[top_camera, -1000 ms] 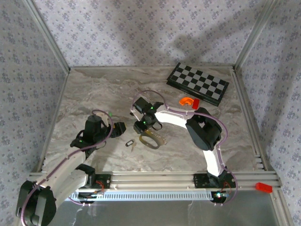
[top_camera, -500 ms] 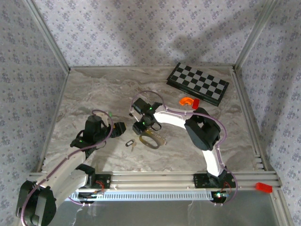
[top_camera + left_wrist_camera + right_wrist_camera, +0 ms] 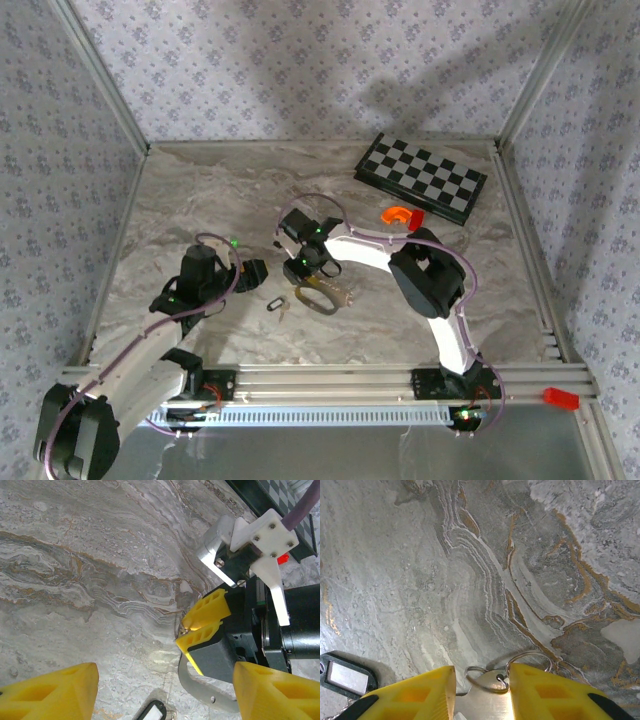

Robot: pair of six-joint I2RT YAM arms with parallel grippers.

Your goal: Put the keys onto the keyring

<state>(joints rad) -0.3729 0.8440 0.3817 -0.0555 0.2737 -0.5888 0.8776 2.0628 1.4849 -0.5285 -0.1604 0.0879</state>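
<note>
left pincer (image 3: 254, 272) hangs wide open with nothing in it, just left of the key (image 3: 275, 303): dark oval head with a pale window, short metal stub, flat on the surface (image 3: 200, 200). keyring (image 3: 322, 296) lies just right of the key: thin silvery oval loop, small wire ring at its far end. right pincer (image 3: 481, 672) points down, clamped on that ring end. likely best: right holds the loop steady and low, left takes the key by its head and brings it to the loop
</note>
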